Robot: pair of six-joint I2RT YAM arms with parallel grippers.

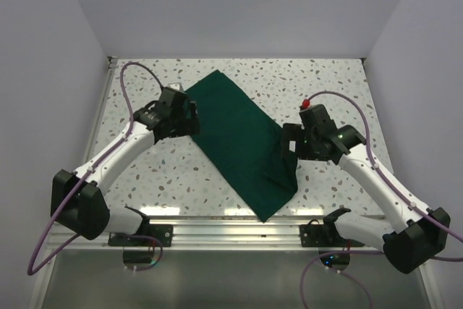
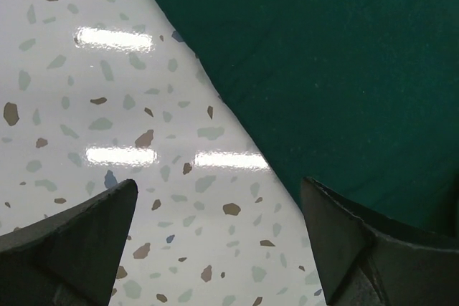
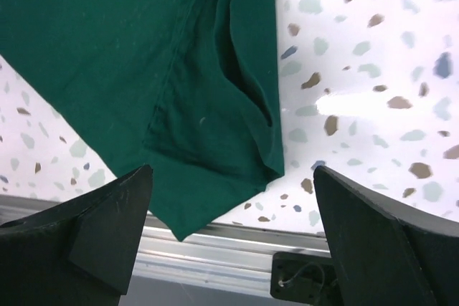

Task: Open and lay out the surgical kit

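Observation:
The dark green cloth wrap (image 1: 242,139) lies folded on the speckled table, running from the back centre to the near edge. Its near right part is folded over in layers (image 3: 215,105). My left gripper (image 1: 189,117) is open and empty at the cloth's left edge; in the left wrist view the cloth (image 2: 323,62) fills the upper right, and the gripper (image 2: 219,238) is over bare table. My right gripper (image 1: 288,146) is open and empty above the cloth's right folded edge, also seen in the right wrist view (image 3: 233,238). No steel tray or instruments are in view.
An aluminium rail (image 1: 231,222) runs along the table's near edge, with the cloth's near corner reaching it (image 3: 179,231). A black bracket (image 3: 301,281) sits on the rail. White walls enclose the table on three sides.

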